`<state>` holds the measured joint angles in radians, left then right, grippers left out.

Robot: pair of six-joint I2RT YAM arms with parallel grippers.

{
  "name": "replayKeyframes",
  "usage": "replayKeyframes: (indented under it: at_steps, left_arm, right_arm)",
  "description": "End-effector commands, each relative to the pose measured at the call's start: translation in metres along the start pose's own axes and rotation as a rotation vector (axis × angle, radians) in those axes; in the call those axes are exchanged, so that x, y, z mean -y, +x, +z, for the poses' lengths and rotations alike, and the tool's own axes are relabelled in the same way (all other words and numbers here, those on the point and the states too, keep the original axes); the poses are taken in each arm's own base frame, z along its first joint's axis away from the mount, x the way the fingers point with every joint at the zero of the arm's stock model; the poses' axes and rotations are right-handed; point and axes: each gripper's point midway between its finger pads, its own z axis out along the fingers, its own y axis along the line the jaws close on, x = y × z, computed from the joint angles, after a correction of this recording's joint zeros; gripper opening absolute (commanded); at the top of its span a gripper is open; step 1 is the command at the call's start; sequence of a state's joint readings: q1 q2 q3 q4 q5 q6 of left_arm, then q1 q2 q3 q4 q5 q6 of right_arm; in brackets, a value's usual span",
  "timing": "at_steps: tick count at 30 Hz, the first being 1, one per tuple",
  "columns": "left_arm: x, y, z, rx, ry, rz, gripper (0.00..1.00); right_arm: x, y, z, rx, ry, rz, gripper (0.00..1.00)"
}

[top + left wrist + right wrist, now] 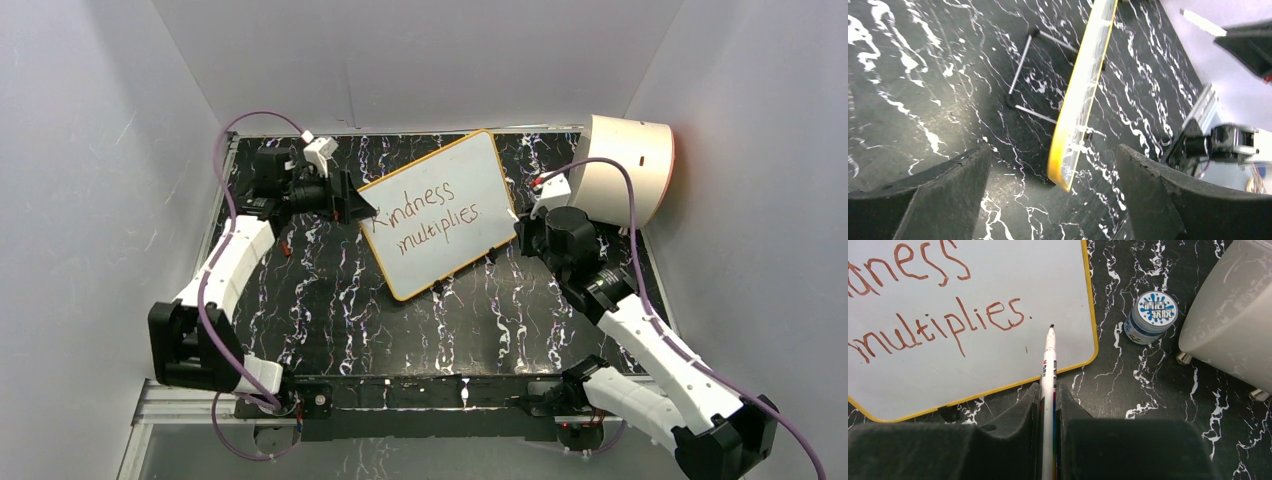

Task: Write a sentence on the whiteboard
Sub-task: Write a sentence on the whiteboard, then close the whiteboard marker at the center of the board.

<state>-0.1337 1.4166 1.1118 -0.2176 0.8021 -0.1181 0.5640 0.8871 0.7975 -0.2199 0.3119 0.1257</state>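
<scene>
The whiteboard (440, 215) stands tilted on a wire stand (1023, 65) in the middle of the black marbled mat (340, 300). The sentence (430, 215), in dark red, reads "Kindness multiplies". My left gripper (357, 205) is at the board's left edge. It is open wide, and the yellow-rimmed corner (1063, 165) sits between its fingers (948, 195) without touching them. My right gripper (1048, 390) is shut on a white marker (1049, 365). The marker's dark tip (1051, 328) lies over the board (1048, 280), just past the full stop of the sentence (948, 322). I cannot tell whether it touches.
A cream half-cylinder drum (625, 165) stands at the back right, close behind the right arm. A small round tub with a blue label (1151, 316) sits on the mat between the board and the drum (1233, 315). Grey walls enclose the mat on three sides.
</scene>
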Motion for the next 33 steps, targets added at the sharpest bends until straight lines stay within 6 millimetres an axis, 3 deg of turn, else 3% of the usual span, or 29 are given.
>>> replayKeyframes:
  at_steps: [1,4,8,10,17,25,33]
  left_arm:
    - [0.015,-0.047,-0.043,0.137,-0.175,0.038,0.92]
    - [0.004,-0.051,-0.061,0.185,-0.32,-0.013,0.92]
    - [-0.02,-0.039,-0.088,0.212,-0.538,-0.086,0.92]
    - [-0.032,-0.028,-0.099,0.216,-0.629,-0.129,0.9]
    - [-0.104,0.024,-0.141,0.228,-0.907,-0.432,0.83]
    - [-0.158,0.068,-0.134,0.092,-1.042,-0.544,0.75]
    - [-0.196,0.088,-0.117,-0.024,-1.099,-0.604,0.56]
  right_arm:
    - [0.009,-0.026,-0.019,0.065,0.027,0.005,0.0]
    - [0.014,-0.026,-0.028,0.07,0.042,0.004,0.0]
    - [0.019,-0.029,-0.042,0.098,0.053,0.016,0.0]
    - [0.022,-0.028,-0.046,0.109,0.061,0.02,0.0]
    - [0.023,-0.027,-0.052,0.133,0.056,0.034,0.0]
    - [0.02,-0.032,-0.058,0.156,0.029,0.035,0.0]
    - [0.022,-0.031,-0.06,0.158,0.036,0.037,0.0]
